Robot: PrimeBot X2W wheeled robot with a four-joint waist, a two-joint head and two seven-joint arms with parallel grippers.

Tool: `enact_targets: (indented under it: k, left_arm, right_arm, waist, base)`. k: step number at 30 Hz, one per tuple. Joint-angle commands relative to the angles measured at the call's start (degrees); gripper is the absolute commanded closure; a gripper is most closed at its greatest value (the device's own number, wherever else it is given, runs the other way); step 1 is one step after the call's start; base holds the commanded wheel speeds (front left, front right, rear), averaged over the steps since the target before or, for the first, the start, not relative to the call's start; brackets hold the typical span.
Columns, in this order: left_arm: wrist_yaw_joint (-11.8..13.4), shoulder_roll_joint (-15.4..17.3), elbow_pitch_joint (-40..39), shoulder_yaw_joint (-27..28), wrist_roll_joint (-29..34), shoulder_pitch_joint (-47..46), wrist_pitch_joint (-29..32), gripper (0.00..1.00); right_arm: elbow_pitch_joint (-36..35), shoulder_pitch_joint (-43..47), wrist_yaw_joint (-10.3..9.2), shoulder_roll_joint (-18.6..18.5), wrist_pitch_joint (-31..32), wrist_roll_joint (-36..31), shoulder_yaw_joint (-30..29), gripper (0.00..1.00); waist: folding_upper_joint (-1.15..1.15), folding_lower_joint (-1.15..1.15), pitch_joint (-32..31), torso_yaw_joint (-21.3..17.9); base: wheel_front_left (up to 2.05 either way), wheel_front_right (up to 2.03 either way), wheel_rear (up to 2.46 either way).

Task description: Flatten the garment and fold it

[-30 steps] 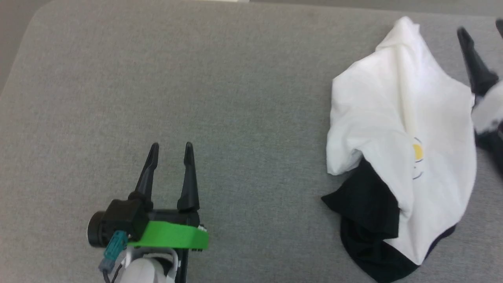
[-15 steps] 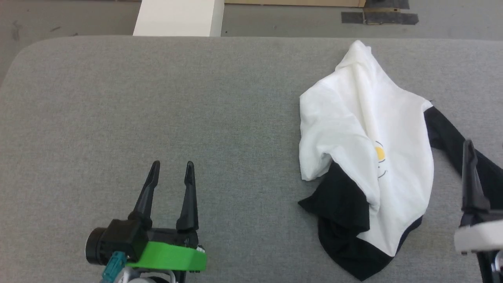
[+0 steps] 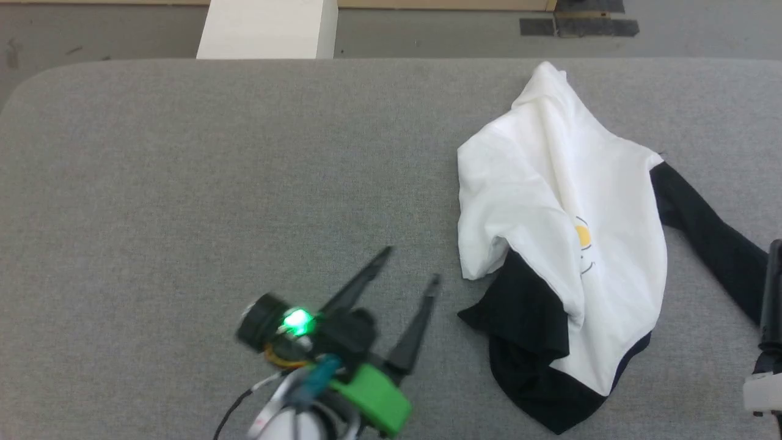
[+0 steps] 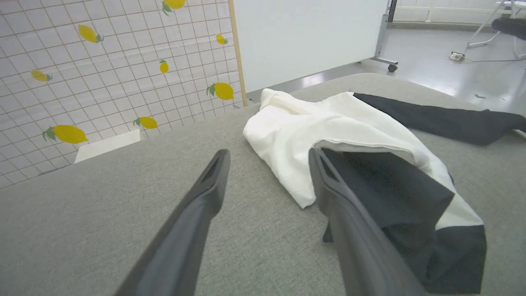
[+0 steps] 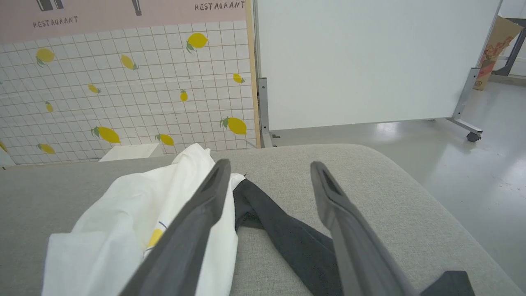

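The garment, a white T-shirt, lies crumpled on the right half of the grey table. One black sleeve is bunched at its near side and the other black sleeve trails off to the right. A yellow circle print peeks from a fold. My left gripper is open, angled toward the shirt and a short way left of it. In the left wrist view the left gripper has the shirt just beyond its right finger. My right gripper is open above the trailing sleeve; one of its fingers shows at the right edge.
A white box stands on the floor past the table's far edge, with a dark tape patch further right. A lemon-print tiled wall and a white board on casters stand behind. The table's rounded right end is close to the right gripper.
The left gripper has swung right and turned toward the shirt. The right gripper has drawn back at the right edge. The head camera tilted earlier, bringing the far floor into view.
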Motion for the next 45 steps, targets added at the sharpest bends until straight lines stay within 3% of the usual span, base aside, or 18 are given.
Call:
enact_targets:
  k: [1,8,17,18,20,27,31,35,41,45]
  left_arm:
    - [-0.6,0.9,0.8,-2.1,-0.1,-3.0,1.9,0.0]
    - [-1.1,5.9,5.9,-19.0,-5.7,-15.4,12.8,0.0]
    - [-1.1,8.7,13.8,-29.8,-9.2,-24.3,13.9,0.0]
    - [-1.1,8.8,14.8,-30.4,-9.6,-24.7,14.0,0.15]
    - [-1.1,8.7,15.7,-31.0,-9.9,-25.4,13.4,1.0]
    - [0.7,8.6,16.3,-29.5,-10.0,-26.7,9.8,1.0]
    - [3.9,9.4,13.3,-26.4,-11.2,-25.5,7.3,1.0]
    - [9.1,12.3,7.2,-21.3,-13.5,-21.8,6.3,1.0]
    - [19.8,19.3,-3.3,-10.2,-19.5,-10.1,6.7,1.0]
    - [26.3,23.0,-5.3,-4.8,-23.5,1.3,7.2,1.0]
  right_arm:
    - [-0.8,-1.3,-0.08,0.1,0.4,0.2,-0.4,0.0]
    - [-3.0,-3.1,-0.08,0.1,1.8,0.2,-1.0,0.0]
    - [-2.5,-4.6,-0.08,0.1,1.8,1.0,-0.1,0.0]
    - [-2.3,-4.7,-0.08,0.1,1.8,1.1,-0.1,0.0]
    - [-2.1,-4.8,-0.08,0.1,1.7,1.1,0.0,0.0]
    - [-1.3,-5.2,-0.08,0.1,1.4,1.2,-0.6,0.0]
    - [-0.5,-5.1,-0.08,0.1,1.3,1.4,-0.7,0.0]
    - [0.3,-4.8,-0.08,0.1,1.3,1.5,-0.7,0.0]
    - [1.2,-4.0,-0.08,0.1,1.6,2.1,-0.6,0.0]
    - [1.6,-3.5,-0.08,0.1,1.8,2.5,-0.3,0.0]
  waist:
    - [0.0,0.0,1.7,0.4]
    - [0.0,0.0,6.2,-0.1]
    - [0.0,0.0,9.6,-2.3]
    - [0.0,0.0,9.7,-2.5]
    - [0.0,0.0,9.7,-2.7]
    - [0.0,0.0,8.9,-2.4]
    - [0.0,0.0,7.0,-1.4]
    - [0.0,0.0,4.9,-0.1]
    - [0.0,0.0,3.1,1.3]
    - [0.0,0.0,2.9,1.4]
  base:
    - [0.0,0.0,0.0]
    - [0.0,0.0,0.0]
    - [0.0,0.0,0.0]
    - [0.0,0.0,0.0]
    - [0.0,0.0,0.0]
    - [0.0,0.0,0.0]
    - [0.0,0.0,0.0]
    - [0.0,0.0,0.0]
    - [0.0,0.0,0.0]
    - [0.0,0.0,0.0]
